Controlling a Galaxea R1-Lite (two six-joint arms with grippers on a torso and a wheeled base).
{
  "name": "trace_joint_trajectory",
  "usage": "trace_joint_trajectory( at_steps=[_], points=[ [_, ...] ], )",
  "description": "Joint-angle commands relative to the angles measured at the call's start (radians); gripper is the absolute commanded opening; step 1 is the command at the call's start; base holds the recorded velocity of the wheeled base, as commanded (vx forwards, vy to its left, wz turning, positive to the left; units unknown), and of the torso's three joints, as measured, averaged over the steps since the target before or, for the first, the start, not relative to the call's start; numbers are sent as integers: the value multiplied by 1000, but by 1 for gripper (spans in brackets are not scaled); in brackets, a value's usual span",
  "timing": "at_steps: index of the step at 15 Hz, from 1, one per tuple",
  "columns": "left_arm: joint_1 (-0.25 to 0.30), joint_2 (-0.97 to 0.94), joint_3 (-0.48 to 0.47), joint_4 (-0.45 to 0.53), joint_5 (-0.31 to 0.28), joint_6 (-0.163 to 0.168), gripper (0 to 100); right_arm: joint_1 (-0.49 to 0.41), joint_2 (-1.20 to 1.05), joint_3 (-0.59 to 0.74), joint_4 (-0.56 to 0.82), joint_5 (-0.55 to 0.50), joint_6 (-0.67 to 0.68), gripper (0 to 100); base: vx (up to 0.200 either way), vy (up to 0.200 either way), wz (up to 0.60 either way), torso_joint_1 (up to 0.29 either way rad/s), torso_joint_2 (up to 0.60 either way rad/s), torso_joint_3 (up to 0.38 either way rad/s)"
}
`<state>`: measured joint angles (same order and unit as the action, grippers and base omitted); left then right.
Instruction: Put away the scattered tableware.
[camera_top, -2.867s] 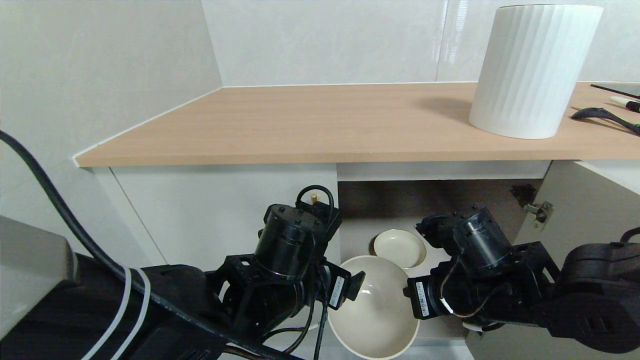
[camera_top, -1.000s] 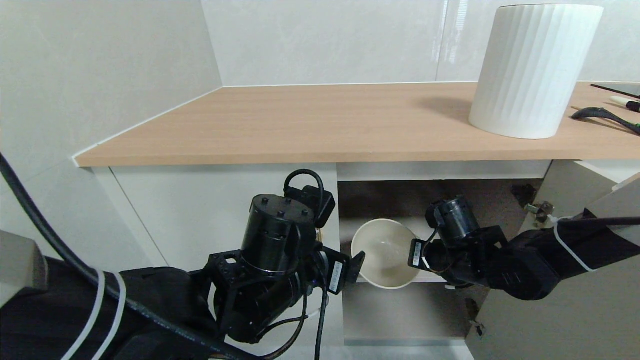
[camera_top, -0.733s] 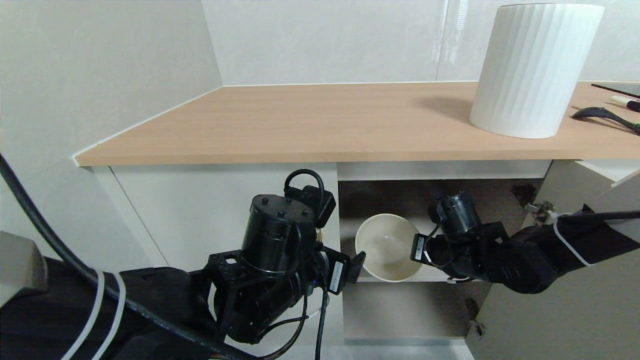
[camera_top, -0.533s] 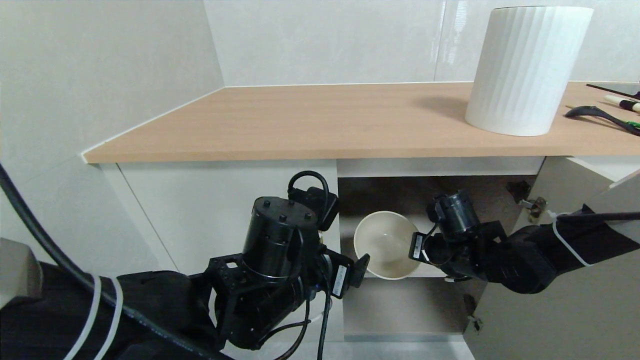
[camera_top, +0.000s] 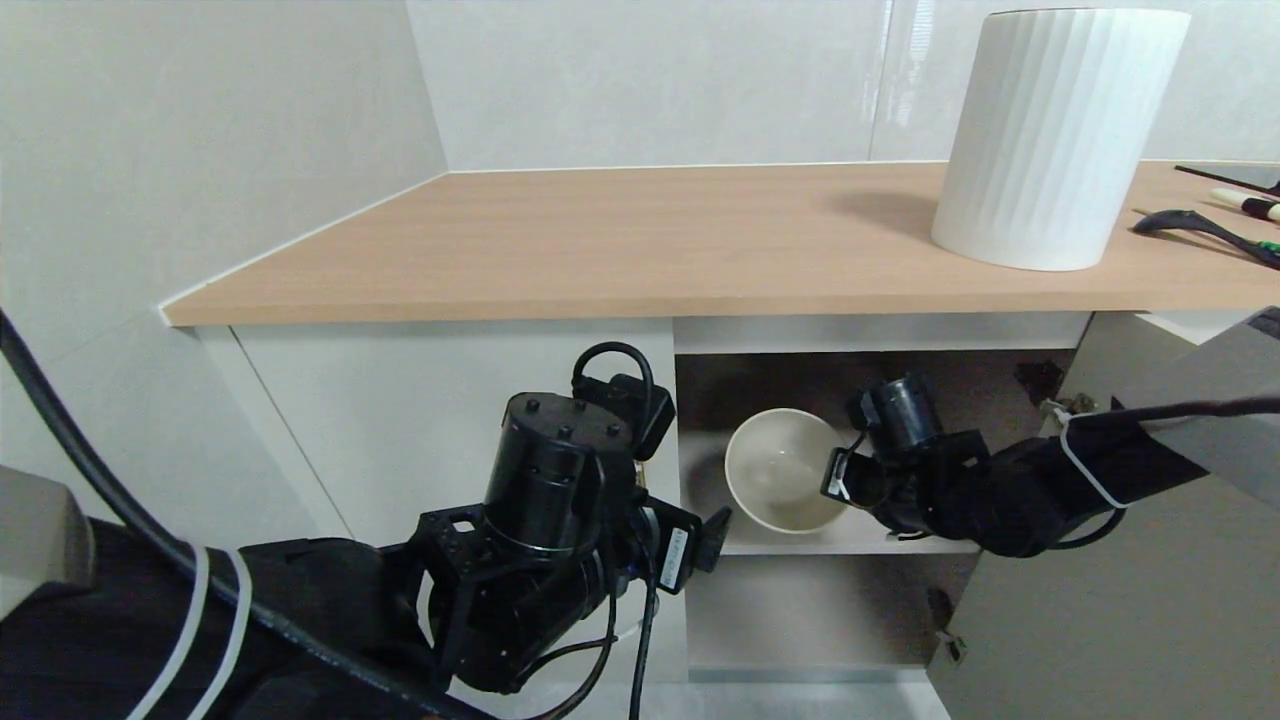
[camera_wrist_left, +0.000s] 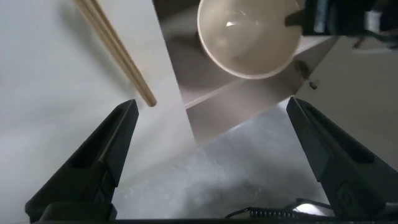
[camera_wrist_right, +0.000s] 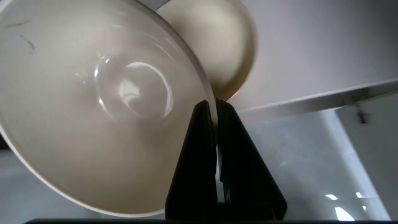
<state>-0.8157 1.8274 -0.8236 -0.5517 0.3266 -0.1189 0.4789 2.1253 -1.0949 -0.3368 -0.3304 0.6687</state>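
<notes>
One bowl is pinched by its rim in my right gripper, tilted over the cupboard shelf, left gripper spread idle; next, I judge, it needs lowering flat, then release.

The head camera is looking forward and down from well back, taking in the counter and the open cabinet under it. The left wrist camera is hanging outside the cabinet, facing in from a middle distance past the spread fingers of the left gripper. The right wrist camera is sitting very near, peering along the right gripper, which is clamping the rim of the bowl. All three are sharing the bowl and the shelf edge
</notes>
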Motion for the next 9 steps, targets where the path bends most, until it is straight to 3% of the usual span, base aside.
trace_joint_trajectory(
  at_steps=[1,9],
  points=[
    [1,-5,0,-1,5,-1,100,-16,42,-22,1,-7,0,0,0,0,0,0,0,0],
    [1,-13,4,-1,6,1,100,-62,113,-86,1,-12,-1,0,0,0,0,0,0,0]
  ],
)
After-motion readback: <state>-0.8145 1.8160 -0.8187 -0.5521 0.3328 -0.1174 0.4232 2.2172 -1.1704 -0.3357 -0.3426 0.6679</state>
